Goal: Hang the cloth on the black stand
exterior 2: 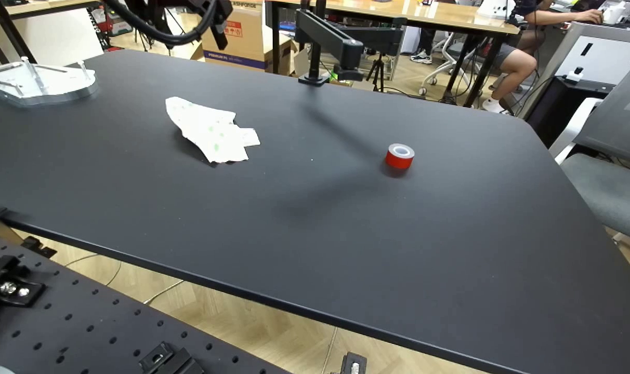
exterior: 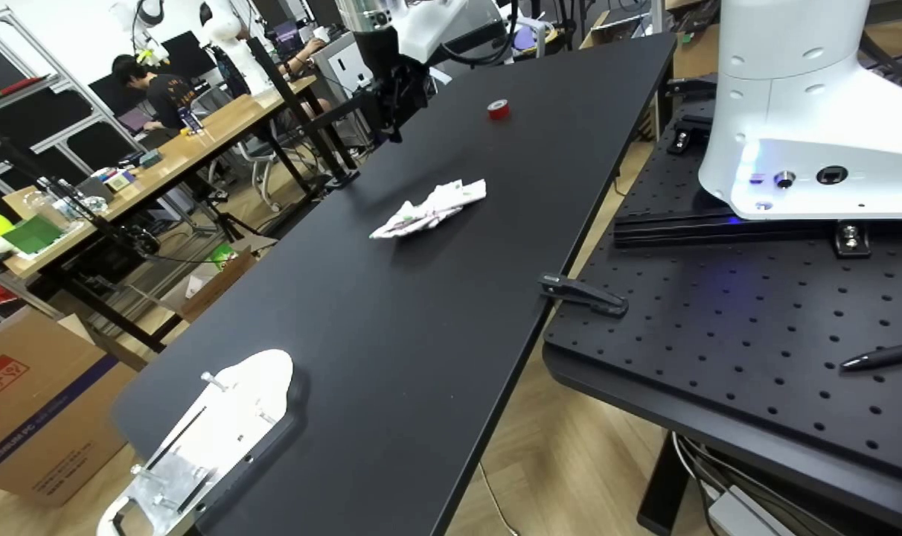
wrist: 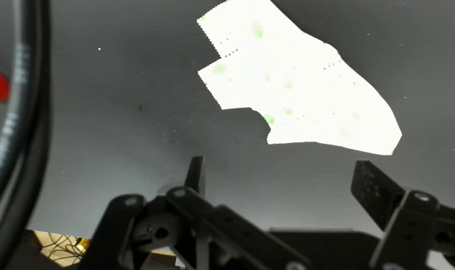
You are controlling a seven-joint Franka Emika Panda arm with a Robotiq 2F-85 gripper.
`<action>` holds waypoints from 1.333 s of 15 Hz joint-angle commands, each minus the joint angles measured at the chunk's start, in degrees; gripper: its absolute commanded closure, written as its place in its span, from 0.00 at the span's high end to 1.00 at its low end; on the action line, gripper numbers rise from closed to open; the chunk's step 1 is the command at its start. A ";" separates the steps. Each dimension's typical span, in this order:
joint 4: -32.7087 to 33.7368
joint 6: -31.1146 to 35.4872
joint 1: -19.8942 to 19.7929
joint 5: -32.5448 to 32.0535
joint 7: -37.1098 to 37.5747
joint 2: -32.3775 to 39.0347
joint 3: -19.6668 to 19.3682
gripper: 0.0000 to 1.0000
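The white cloth [wrist: 295, 82] lies loosely crumpled on the black desk [exterior 2: 450, 249], and the coming move turns on how it sits against the end effector [wrist: 280, 165]. In the wrist view the cloth is just ahead of the fingertips, its lower right end near the fingertip on that side of the view, its upper end cut off at the top. Its long axis slants from upper left to lower right, oblique to the line along which the jaws would close. The jaws stand wide apart with only bare desk showing between them, so nothing is held. In an exterior view the end effector hangs over the desk, with the cloth lower down and more toward the robot base [exterior: 801, 112]. The grasp seems yet to come: it calls for reaching down and baseward, perhaps turning the wrist so the pads pinch across a raised fold. A straight descent would probably miss the cloth on its far side. The black stand [exterior 2: 328, 37], the likely goal, rises from the desk's far edge, well apart from the cloth.
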 commanded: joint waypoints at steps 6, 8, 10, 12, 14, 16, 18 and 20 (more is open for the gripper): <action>6.38 -6.66 0.86 -19.29 7.95 12.34 1.37 1.00; 7.26 -8.45 1.63 -19.10 5.93 15.37 1.59 1.00; 5.47 -6.51 1.25 -17.31 4.76 13.93 1.65 1.00; 6.27 -6.32 1.41 -17.24 4.19 16.39 1.86 1.00; 6.90 -6.31 1.39 -17.24 4.01 17.38 1.86 1.00; 8.18 -6.29 1.93 -19.40 5.54 17.92 0.98 1.00; 10.11 -6.69 2.23 -21.22 5.30 19.52 0.35 1.00; 11.98 -7.02 2.30 -22.24 4.79 21.36 0.17 1.00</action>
